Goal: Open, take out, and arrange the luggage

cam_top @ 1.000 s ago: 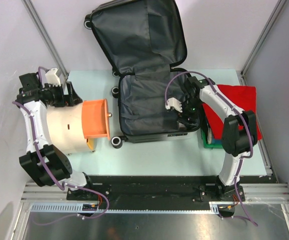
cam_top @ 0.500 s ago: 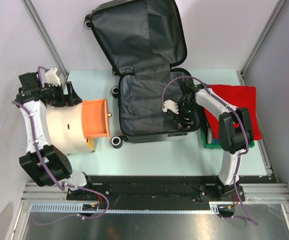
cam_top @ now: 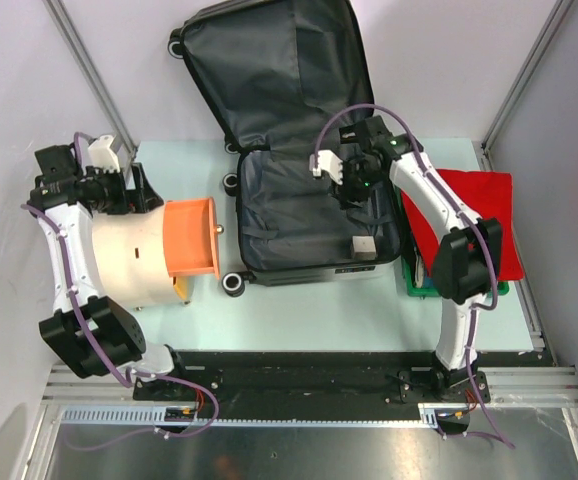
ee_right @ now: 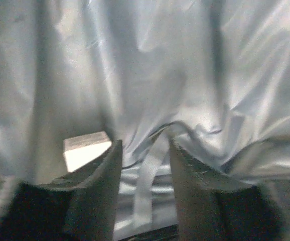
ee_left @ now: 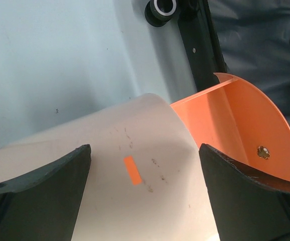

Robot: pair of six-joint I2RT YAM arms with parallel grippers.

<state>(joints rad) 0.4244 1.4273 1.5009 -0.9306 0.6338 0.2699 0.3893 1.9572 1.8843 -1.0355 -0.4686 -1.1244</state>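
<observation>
A: Start at the right jaws. How do they stand?
B: The right gripper [ee_right: 144,145] has its jaws apart by a narrow gap. A pale strap [ee_right: 146,170] of the lining runs along under that gap and is narrower than it. I see nothing pinched. In the wrist view a small pale block [ee_right: 86,149] lies just left of the jaws.
A: Where is that over the case?
B: Above the lower half of the luggage [cam_top: 279,215], toward its right side and near the hinge. From overhead the block sits in that half's near right corner, apart from the gripper.
A: And the luggage itself?
B: It is in the middle of the desk [cam_top: 319,310], lying open with the grey lining up. The lid [cam_top: 279,70] stands open at the far side and reaches past the desk's far edge in the overhead view. Black wheels [cam_top: 233,284] show along the left side.
A: Left jaws?
B: The left gripper [ee_left: 145,150] has them spread wide, one to either side over the beige cylinder [ee_left: 130,135] — whether they touch it I cannot tell. The cylinder lies on its side at the left of the desk, with its orange face [cam_top: 191,237] turned toward the luggage and near it.
A: Anything on the right?
B: A green bin [cam_top: 414,290] just beside the luggage's right edge — a red cloth [cam_top: 479,210] is draped over it.
</observation>
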